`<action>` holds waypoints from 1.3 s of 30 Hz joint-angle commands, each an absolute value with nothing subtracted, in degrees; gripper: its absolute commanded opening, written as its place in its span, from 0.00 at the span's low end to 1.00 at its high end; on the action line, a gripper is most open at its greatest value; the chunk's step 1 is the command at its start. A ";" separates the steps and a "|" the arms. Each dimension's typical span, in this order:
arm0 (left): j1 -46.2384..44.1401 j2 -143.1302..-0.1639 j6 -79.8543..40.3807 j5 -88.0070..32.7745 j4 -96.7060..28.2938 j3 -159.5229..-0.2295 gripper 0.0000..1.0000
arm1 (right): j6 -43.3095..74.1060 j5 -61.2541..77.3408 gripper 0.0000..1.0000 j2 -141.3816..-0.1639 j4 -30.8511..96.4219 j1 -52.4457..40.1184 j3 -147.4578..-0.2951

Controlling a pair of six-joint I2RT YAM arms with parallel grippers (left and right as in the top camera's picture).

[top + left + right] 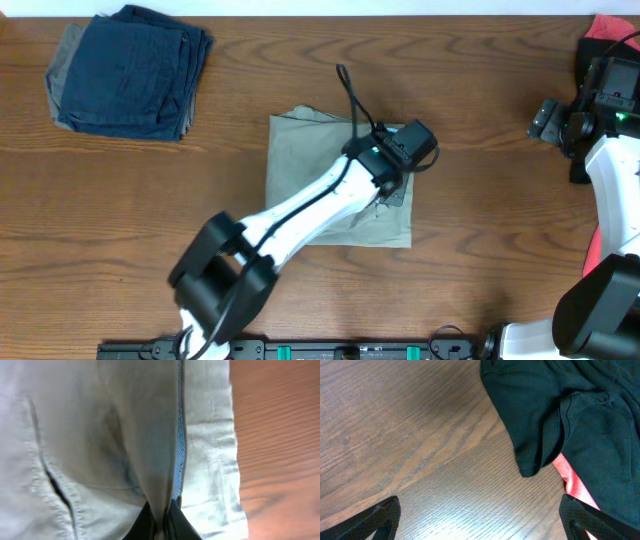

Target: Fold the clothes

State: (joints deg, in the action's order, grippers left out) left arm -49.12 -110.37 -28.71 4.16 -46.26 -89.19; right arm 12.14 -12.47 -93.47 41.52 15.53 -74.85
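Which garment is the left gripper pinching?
The khaki shorts at the centre of the table: the left gripper is shut on a ridge of their fabric. The navy stack lies apart at the far-left corner, the dark garment at the right edge.

Colours: shorts (300,150), plain light khaki-beige, with a thin blue strip along one seam in the left-wrist view; table (480,250), warm brown with wavy wood grain; folded garments (130,70), dark navy blue; crumpled cloth (590,405), blackish green; second cloth (572,480), coral red.
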 commanded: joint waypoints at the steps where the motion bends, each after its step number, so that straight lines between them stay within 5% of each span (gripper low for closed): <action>1: -48.84 -107.61 -28.77 5.39 -46.52 -89.56 0.06 | 11.94 -13.08 0.99 -92.90 41.58 16.01 -75.18; 35: -52.86 -121.01 -35.29 -4.54 -29.02 -89.27 0.06 | 11.94 -13.08 0.99 -92.90 41.58 16.01 -75.18; 39: -52.84 -121.01 -35.18 -4.51 -29.23 -89.27 0.41 | 11.94 -13.08 0.99 -92.90 41.58 16.01 -75.18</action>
State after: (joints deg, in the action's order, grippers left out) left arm -52.77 -120.46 -34.50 -4.27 -29.28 -89.17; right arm 12.14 -12.47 -93.47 41.54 15.53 -74.85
